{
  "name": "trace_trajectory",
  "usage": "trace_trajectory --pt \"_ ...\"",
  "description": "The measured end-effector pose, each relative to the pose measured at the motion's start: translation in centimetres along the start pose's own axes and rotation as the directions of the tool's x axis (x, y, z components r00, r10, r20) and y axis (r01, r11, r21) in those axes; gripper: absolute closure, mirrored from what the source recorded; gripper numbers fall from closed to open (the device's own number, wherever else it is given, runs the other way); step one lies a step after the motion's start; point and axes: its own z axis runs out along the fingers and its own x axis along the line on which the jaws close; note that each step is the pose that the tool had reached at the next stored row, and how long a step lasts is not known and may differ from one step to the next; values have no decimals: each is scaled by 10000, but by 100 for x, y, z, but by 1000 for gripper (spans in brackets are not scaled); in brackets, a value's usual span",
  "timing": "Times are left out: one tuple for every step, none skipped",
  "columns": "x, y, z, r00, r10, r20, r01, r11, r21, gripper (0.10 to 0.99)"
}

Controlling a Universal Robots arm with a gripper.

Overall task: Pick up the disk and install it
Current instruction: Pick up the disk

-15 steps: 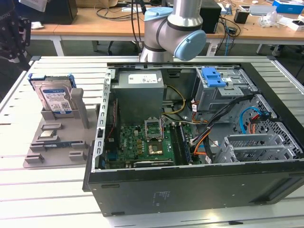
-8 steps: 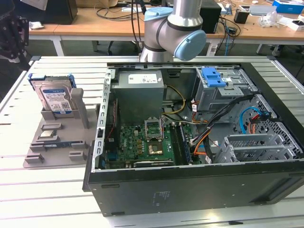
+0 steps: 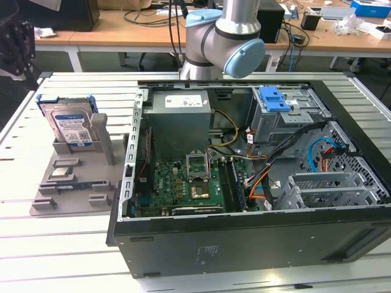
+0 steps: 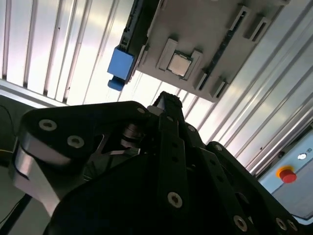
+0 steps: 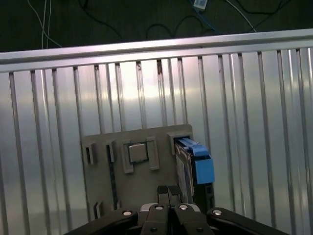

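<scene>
One disk (image 3: 68, 125) stands on edge in a slot at the far end of the grey holder (image 3: 73, 183), its white-and-blue label facing the exterior view and its blue frame showing along the top and sides. A small square chip (image 3: 63, 171) lies flat in a recess of the same holder, nearer than the disk. The holder rests on the slatted metal desk (image 3: 55, 244), and an open computer case (image 3: 244, 232) sits just beside the holder, on the exterior view's right. The arm's (image 3: 223, 36) pale blue joint rises behind the case, well away from the holder.

The end effector (image 5: 168, 191) (image 4: 164, 103) hangs high beside the holder, apart from the disk (image 5: 195, 164) (image 4: 121, 62) (seen in both wrist views edge-on, mostly as its blue frame). Its two fingertips (image 5: 163, 193) sit narrow, pressed together with nothing between them, and the chip (image 5: 138, 152) (image 4: 179, 63) shows just beyond them on the holder (image 5: 146, 181) (image 4: 205, 29).
</scene>
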Motion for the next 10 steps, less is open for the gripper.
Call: trace_trajectory --pt "0 0 0 10000 -96 -1 96 10000 -2 984" --pt "0 0 0 9997 -229 -2 229 9997 -5 984" --pt "0 0 0 9995 -316 -3 316 9995 -7 984" --pt "0 0 0 9988 -485 -4 485 9988 -10 984" --pt "0 0 1 9983 -588 -4 588 9983 -12 984" --pt "0 0 0 9977 -683 -5 683 9977 -15 984" --pt "0 0 0 9969 -781 -6 781 9969 -18 984" --pt "0 0 0 9962 -866 -7 866 9962 -20 984" --pt "0 0 0 9954 -962 -7 962 9954 -22 984" --pt "0 0 0 9946 -1037 -7 1037 9946 -23 984"
